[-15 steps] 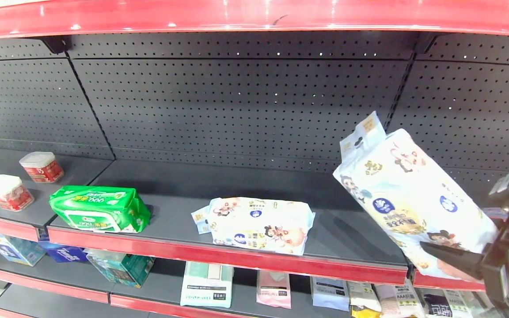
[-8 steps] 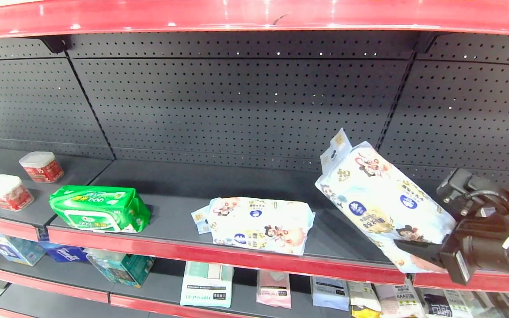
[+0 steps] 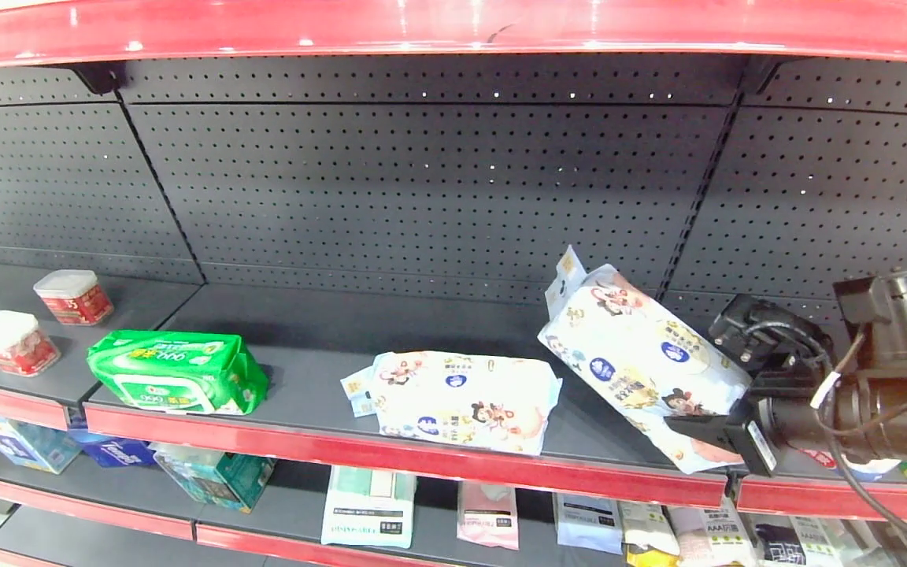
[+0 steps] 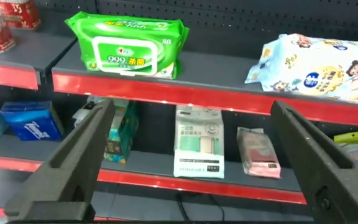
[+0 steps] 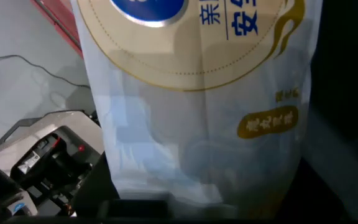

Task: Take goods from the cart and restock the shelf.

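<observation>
A: Nearest first?
B: Left end effector [image 4: 191,107], spread wide, empty. Then right end effector [image 3: 709,425], clamped on the lower end of the wipes pack [image 3: 634,354], tilted over the shelf [image 3: 390,323].
A: Handling?
B: Likely light, squashy, slick film; best pinched across a short end. Cartoon figures, blue badges; wording too small to read.

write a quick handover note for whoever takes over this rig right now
Right gripper: shut on a cartoon-print wipes pack, held tilted above the right end of the grey shelf, not yet laid down.
Left gripper: open, empty, low before the shelf front.
Done: a matching wipes pack lies flat mid-shelf, a green wipes pack to its left.
Left: lay the held pack down beside its match, release.
</observation>
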You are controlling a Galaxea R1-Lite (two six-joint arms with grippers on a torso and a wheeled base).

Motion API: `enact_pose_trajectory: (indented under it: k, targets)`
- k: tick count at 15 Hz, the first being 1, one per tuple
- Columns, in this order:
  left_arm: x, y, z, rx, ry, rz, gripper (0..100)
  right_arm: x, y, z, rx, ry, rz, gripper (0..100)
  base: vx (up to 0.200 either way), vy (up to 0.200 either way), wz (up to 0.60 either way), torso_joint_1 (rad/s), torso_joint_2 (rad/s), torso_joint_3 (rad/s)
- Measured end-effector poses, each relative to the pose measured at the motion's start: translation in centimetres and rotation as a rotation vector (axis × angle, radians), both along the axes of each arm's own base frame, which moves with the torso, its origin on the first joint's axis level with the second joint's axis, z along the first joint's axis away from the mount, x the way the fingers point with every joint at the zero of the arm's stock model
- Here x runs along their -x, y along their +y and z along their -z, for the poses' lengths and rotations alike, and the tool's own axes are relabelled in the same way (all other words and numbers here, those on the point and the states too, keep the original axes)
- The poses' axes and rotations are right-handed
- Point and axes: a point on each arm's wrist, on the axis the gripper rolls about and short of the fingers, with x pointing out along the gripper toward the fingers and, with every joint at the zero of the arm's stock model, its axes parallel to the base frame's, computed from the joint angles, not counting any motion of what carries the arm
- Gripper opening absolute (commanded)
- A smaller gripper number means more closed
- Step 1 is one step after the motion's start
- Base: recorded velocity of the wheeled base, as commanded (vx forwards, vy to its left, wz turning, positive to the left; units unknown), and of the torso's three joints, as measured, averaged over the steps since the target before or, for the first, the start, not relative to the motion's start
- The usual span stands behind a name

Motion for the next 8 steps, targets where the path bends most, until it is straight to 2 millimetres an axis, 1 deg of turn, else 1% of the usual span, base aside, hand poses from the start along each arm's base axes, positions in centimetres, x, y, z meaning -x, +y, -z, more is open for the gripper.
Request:
enact_pose_trajectory:
  k: [3, 8]
  targets:
    - [0.1, 0.0, 0.0, -0.004, -0.007, -0.002, 100, -2.1, 0.6, 0.2, 0.009, 0.008, -0.001, 0, 0.0, 0.0, 0.0, 0.0, 0.0, 0.0]
    - [0.1, 0.0, 0.0, -0.023, -0.011, 0.003, 100, -4.6, 1.0, 1.1, 0.069, 0.008, -0.044, 0, 0.0, 0.0, 0.0, 0.0, 0.0, 0.0]
